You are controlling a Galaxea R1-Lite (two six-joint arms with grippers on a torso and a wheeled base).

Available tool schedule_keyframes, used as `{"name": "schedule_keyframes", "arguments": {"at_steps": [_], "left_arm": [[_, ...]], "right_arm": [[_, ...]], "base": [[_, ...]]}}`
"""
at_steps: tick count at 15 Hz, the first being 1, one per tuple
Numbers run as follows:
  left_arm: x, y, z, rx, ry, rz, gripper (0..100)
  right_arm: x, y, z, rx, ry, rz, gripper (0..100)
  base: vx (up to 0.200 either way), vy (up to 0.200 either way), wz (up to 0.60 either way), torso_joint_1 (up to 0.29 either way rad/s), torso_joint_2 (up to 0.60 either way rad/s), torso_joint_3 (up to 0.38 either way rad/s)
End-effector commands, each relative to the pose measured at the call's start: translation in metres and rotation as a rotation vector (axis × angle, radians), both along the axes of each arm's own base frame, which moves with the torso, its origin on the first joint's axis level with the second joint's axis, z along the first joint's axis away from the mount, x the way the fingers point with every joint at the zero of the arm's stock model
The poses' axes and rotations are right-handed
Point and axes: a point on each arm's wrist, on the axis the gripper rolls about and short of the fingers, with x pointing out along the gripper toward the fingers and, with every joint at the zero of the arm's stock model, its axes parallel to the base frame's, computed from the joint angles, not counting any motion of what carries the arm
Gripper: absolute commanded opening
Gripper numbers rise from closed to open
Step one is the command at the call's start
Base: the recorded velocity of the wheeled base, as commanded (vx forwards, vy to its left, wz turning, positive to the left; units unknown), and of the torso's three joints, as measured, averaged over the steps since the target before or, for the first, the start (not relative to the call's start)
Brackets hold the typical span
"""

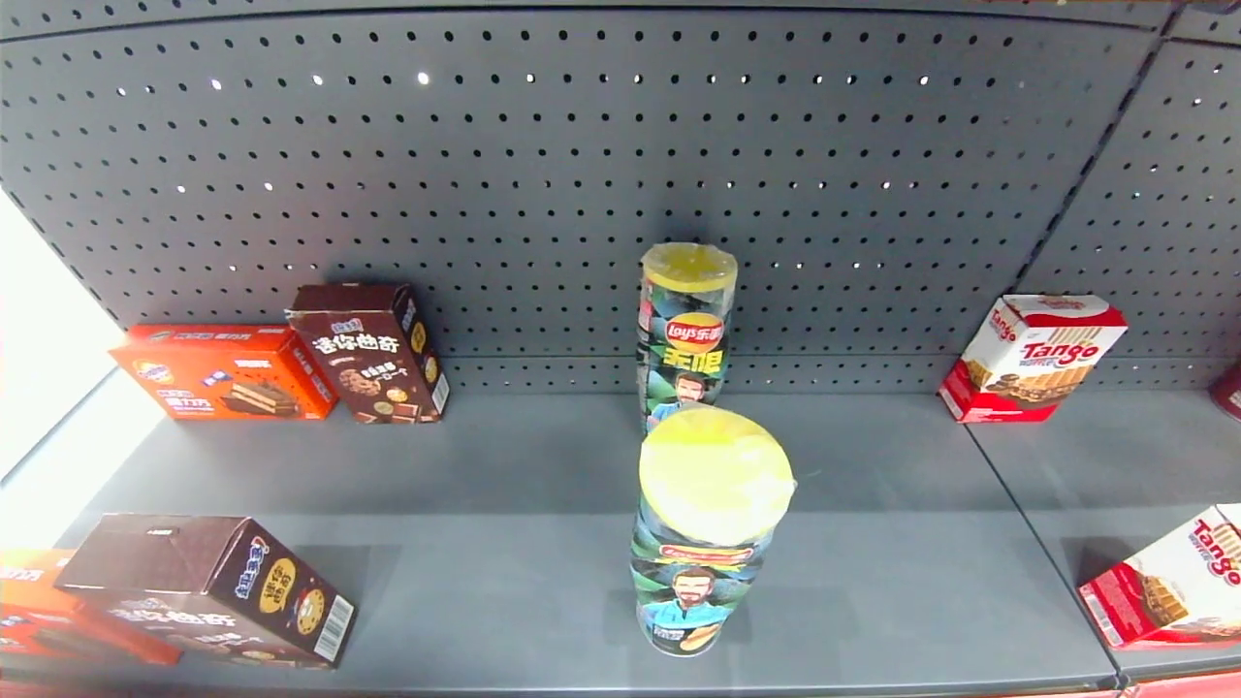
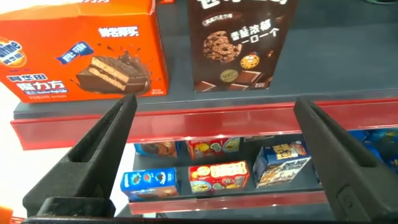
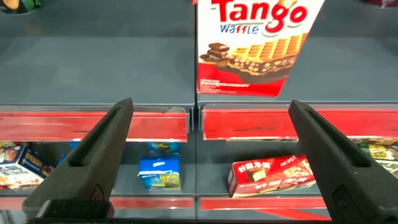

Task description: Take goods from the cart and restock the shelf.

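In the head view a grey shelf (image 1: 485, 485) with a pegboard back carries two chip cans upright in its middle, the rear can (image 1: 686, 330) near the back wall and the front can (image 1: 708, 533) in line before it, close to the front edge. At the back left a rear orange box (image 1: 228, 373) stands just beside a rear brown box (image 1: 373, 351). At the front left corner a front brown box (image 1: 208, 591) sits beside a front orange box (image 1: 39, 601) that is cut by the picture's edge. On the right, a rear wafer box (image 1: 1033, 357) leans by the back wall and a front wafer box (image 1: 1168, 582) stands near the front edge. In the left wrist view the left pincer (image 2: 214, 102) is held level and faces the shelf's red front strip (image 2: 205, 124). Its fingers (image 2: 106, 143) are spread wide, and beyond them the front orange box (image 2: 81, 50) and front brown box (image 2: 242, 43) stand side by side, with small packets (image 2: 217, 177) on a lower shelf. In the right wrist view the right pincer (image 3: 211, 106) is likewise level before the red strip, with its fingers (image 3: 99, 146) spread wide. The front wafer box (image 3: 255, 46) stands upright past them, and a blue packet (image 3: 160, 171) and a red box (image 3: 270, 174) lie on the shelf below.
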Motion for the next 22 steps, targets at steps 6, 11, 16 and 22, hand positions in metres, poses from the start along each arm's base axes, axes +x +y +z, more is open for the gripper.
{"name": "schedule_keyframes", "arguments": {"at_steps": [6,11,16,22], "left_arm": [[0.0,-0.0001,0.0,0.008,-0.001,-0.001,100],[0.0001,0.0,-0.0004,0.008,0.0,0.0,100],[0.0,0.0,0.0,0.001,-0.001,0.0,100],[0.0,0.0,0.0,0.0,-0.001,0.0,100]], "right_arm": [[0.0,0.0,-0.0002,0.0,0.001,0.002,100],[0.0,0.0,0.0,0.0,0.0,0.002,100],[0.0,0.0,0.0,0.0,0.0,0.0,100],[0.0,0.0,0.0,0.0,0.0,0.0,100]], "base": [[-0.067,0.0,0.0,0.001,0.0,0.0],[0.0,0.0,0.0,0.0,0.0,0.0],[-0.04,0.0,0.0,0.0,0.0,0.0],[0.0,0.0,0.0,0.0,0.0,0.0]]}}
